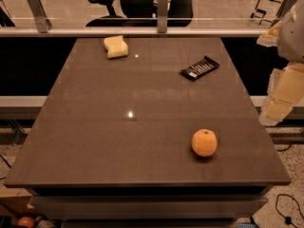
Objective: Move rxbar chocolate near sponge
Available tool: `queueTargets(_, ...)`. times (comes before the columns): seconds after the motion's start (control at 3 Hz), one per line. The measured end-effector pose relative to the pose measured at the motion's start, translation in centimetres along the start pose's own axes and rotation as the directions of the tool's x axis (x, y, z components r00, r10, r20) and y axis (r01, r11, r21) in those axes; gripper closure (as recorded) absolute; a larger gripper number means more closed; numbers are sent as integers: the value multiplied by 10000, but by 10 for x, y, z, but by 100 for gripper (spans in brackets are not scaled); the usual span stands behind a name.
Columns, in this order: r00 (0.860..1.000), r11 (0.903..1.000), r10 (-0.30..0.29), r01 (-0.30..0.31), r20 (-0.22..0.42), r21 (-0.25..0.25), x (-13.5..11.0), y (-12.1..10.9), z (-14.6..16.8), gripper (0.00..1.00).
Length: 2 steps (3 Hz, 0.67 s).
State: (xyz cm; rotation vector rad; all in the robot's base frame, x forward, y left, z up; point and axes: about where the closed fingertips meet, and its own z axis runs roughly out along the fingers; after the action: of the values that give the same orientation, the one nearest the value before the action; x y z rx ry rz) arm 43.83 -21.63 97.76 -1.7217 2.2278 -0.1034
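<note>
Lying at the table's one o'clock, the rxbar chocolate sits well apart from the sponge at eleven. The gripper hangs beyond the three o'clock edge; it is fully open and holds nothing.

The arm is pale cream shells, rounded above, blocky below, with a ribbed edge. Its cream hand shows at three o'clock.

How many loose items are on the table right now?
3: sponge far left, rxbar chocolate far right, orange near right. None looks hidden. Tool hangs right of the table.
</note>
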Motion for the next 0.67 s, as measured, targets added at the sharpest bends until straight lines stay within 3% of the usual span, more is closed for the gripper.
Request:
queueTargets(0.33, 10000, 10000, 0, 0, 0, 0, 0, 0, 0, 0)
queueTargets(0.67, 9998, 9983, 220, -219, -23, 535, 9, -21, -18, 0)
